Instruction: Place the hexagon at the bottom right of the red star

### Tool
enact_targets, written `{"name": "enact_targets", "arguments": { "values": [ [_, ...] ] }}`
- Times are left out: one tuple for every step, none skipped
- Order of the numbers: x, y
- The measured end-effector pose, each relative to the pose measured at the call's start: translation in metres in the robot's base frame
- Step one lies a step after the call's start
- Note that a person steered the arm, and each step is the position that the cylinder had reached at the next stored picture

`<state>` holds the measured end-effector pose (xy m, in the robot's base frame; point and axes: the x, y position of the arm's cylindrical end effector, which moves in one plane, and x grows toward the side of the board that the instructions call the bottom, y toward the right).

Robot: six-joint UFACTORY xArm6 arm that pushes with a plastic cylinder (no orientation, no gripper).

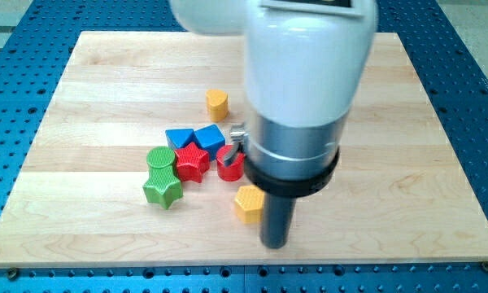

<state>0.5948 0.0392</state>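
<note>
My tip [275, 244] sits near the view's bottom, just to the right of the yellow hexagon [249, 202] and a shade lower; whether it touches the block I cannot tell, since the arm's bulk hides the gap. The end effector is a bare rod with nothing to open or close, so it clamps on nothing. The hexagon lies on the counter [407, 163] below and to the right of the red star [191, 162], with a red block [228, 165] just right of the star and above the hexagon. Two blue blocks [197, 137] sit above the star, a green cylinder [159, 159] and green star [163, 189] to its left, and a second yellow block [217, 102] farther up. By my judgement the hexagon is already roughly in the wanted quarter, so only a short nudge is called for. Push leftward and slightly up, slowly, through the block's centre so it does not spin, and stop before it shoves the red block or the star out of place.
</note>
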Motion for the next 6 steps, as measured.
{"name": "enact_targets", "arguments": {
  "values": [
    [-0.022,-0.036],
    [-0.023,-0.072],
    [-0.018,-0.047],
    [-0.034,-0.034],
    [-0.035,-0.045],
    [-0.035,-0.073]
  ]
}}
